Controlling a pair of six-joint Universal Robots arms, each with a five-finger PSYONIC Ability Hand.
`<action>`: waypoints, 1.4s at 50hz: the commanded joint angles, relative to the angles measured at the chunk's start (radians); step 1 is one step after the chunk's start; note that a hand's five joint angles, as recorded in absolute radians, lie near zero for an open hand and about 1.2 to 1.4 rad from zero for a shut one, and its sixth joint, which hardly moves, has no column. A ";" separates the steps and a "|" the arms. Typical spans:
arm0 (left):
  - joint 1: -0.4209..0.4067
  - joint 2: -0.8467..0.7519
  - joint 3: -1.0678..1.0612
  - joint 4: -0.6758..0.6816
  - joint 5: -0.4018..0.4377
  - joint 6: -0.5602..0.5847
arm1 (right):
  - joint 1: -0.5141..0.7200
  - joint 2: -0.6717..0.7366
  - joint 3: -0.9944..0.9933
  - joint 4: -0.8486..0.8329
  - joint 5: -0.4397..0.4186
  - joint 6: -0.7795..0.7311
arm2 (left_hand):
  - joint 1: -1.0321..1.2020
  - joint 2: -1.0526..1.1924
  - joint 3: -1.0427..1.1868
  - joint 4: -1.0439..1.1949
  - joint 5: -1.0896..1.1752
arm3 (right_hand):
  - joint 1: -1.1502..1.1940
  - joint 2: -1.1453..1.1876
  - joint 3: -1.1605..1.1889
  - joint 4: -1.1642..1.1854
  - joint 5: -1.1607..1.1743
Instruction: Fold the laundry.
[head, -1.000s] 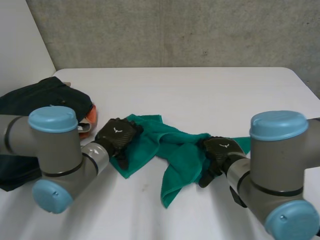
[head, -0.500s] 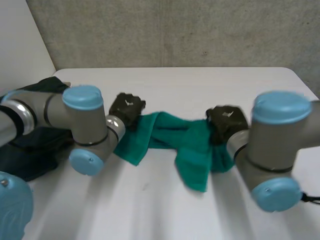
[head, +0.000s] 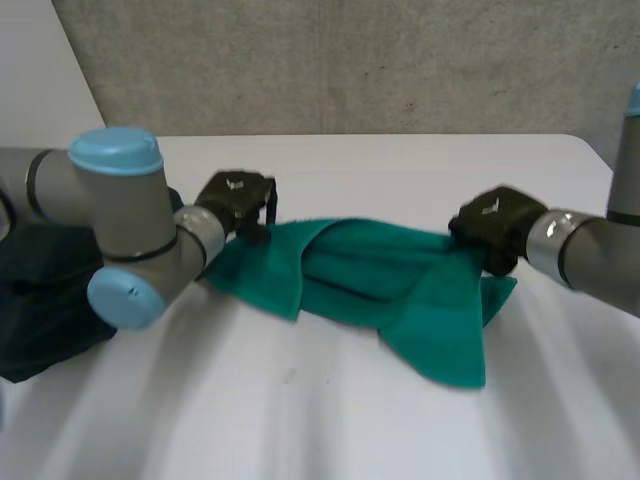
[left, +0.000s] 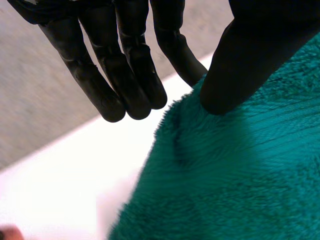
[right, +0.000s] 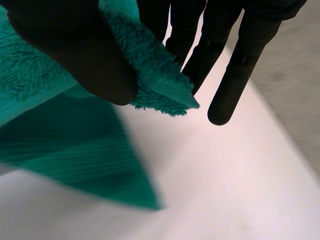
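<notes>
A green towel (head: 370, 262) hangs stretched between my two hands, lifted off the white table (head: 400, 165), with a loose flap drooping near the right end. My left hand (head: 238, 203) holds the towel's left end. In the left wrist view its thumb (left: 235, 70) presses the towel (left: 240, 175) against a finger while the other fingers (left: 125, 75) stay straight beside it. My right hand (head: 488, 226) holds the right end. In the right wrist view its thumb (right: 75, 50) pinches a towel corner (right: 155, 75) against the fingers.
A pile of dark clothes (head: 40, 300) lies at the table's left edge, behind my left arm (head: 120, 230). A grey concrete wall (head: 350, 60) stands behind the table. Bare table surface lies in front of the towel.
Both hands have closed on the towel's ends, lifted it off the table and moved apart and away from me. The crumpled towel is now pulled out into a band.
</notes>
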 joint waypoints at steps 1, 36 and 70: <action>0.011 -0.053 0.372 0.045 -0.032 -0.051 | 0.015 0.038 -0.222 -0.332 0.091 0.027 | 0.256 0.201 0.209 0.201 0.253 | 0.285 0.220 0.207 0.200 0.199; -0.072 -0.007 -0.117 0.220 0.060 -0.461 | 0.070 -0.247 0.137 -0.529 -0.253 0.090 | -0.966 -1.020 -1.013 -1.020 -0.969 | 0.285 0.220 0.207 0.200 0.199; -0.172 -0.012 -0.012 0.070 -0.023 -0.495 | 0.079 -0.483 0.112 -0.395 -0.274 0.369 | 0.256 0.201 0.209 0.201 0.253 | 0.285 0.220 0.207 0.200 0.199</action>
